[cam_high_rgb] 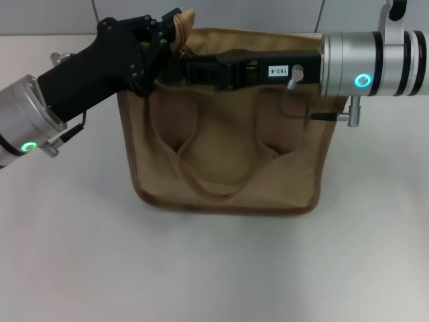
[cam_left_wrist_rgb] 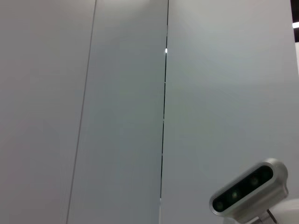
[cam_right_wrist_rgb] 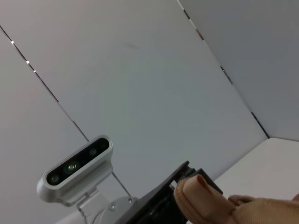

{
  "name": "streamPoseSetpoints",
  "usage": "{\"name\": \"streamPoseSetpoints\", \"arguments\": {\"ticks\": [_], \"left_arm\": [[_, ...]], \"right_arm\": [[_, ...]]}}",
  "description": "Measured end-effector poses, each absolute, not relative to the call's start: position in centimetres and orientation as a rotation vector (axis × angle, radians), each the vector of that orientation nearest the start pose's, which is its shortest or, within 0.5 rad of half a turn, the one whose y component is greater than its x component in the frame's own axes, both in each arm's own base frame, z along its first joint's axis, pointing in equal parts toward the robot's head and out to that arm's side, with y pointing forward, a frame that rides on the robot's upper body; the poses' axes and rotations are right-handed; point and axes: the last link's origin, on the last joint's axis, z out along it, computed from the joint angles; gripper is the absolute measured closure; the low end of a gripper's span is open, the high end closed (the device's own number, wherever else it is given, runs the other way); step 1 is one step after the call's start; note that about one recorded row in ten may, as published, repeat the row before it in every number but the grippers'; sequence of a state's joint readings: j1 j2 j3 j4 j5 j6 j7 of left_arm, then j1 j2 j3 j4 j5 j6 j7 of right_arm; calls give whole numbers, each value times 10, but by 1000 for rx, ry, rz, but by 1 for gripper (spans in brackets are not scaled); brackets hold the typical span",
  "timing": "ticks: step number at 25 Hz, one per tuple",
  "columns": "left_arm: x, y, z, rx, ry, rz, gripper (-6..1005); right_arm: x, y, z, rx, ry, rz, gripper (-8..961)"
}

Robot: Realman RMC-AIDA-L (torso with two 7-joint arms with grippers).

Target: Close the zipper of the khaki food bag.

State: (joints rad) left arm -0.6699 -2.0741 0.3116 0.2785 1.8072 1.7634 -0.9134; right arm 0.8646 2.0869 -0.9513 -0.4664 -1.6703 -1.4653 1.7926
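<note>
Your bench [cam_high_rgb: 67, 268] carries the bag [cam_high_rgb: 228, 168], which stands roughly mid-bench with its front face and looped handles toward the head camera.

Both arms meet at the bag's top edge. The left pincer [cam_high_rgb: 175, 33] sits at the bag's upper left corner and is clamped on a bunched fold of khaki cloth there; the right wrist view shows that fold pinched between dark fingers [cam_right_wrist_rgb: 187, 175]. It reads as an anchoring hold.

The right pincer [cam_high_rgb: 184, 69] reaches in along the top edge from the bag's right side, ending just beside the left one. You can't tell whether it is wide, narrow, or holding anything.

The zipper runs along the top panel behind both arms, and neither the track nor the pull tab can be made out, so the closed length can't be read. My guess: with the right pincer already at the bag's left end, the pull is near finished or just starting. Check the tab before releasing.
</note>
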Motion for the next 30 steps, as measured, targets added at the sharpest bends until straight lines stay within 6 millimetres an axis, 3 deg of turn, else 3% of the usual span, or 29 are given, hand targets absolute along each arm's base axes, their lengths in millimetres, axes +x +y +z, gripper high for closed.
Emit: {"name": "streamPoseSetpoints", "arguments": {"ticks": [16,27,30], "left_arm": [[-209,342,2,-2229,-306,-1450,952],[-214,340,7,-2189,-321,-1462,947],[-221,340,14,-2138,-341,-1468,946]], "right_arm": [[126,390,-47,-2812,1000,1048,660],[132,387,-46,-2796,960,1079,949],[145,382,-37,-2774,981,1085,949]]}}
